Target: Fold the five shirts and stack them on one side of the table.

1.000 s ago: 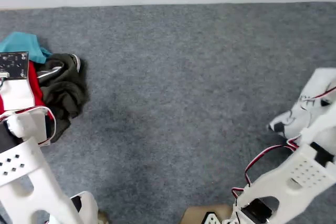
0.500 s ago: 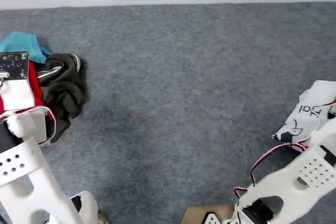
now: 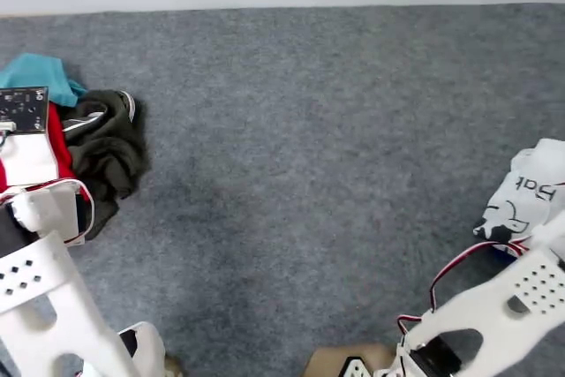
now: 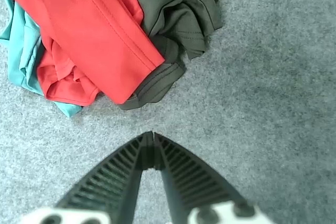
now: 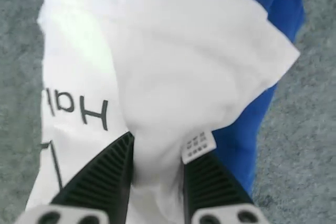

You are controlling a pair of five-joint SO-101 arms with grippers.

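Task status, as judged from the layout: the blue shirt is folded and the white one is being stacked on it; the other three remain to be done. In the high view, a crumpled pile lies at the left edge of the grey felt-covered desk: a red knit shirt, an olive-green shirt and a teal shirt. The left pincer hangs near that pile, fully closed and empty. At the right edge, the right pincer grips a fold of the white printed shirt, which overlies a blue shirt. This shirt carries black lettering and a small sewn tag; the text is not transcribed.

Left hand closed, right hand clamped.
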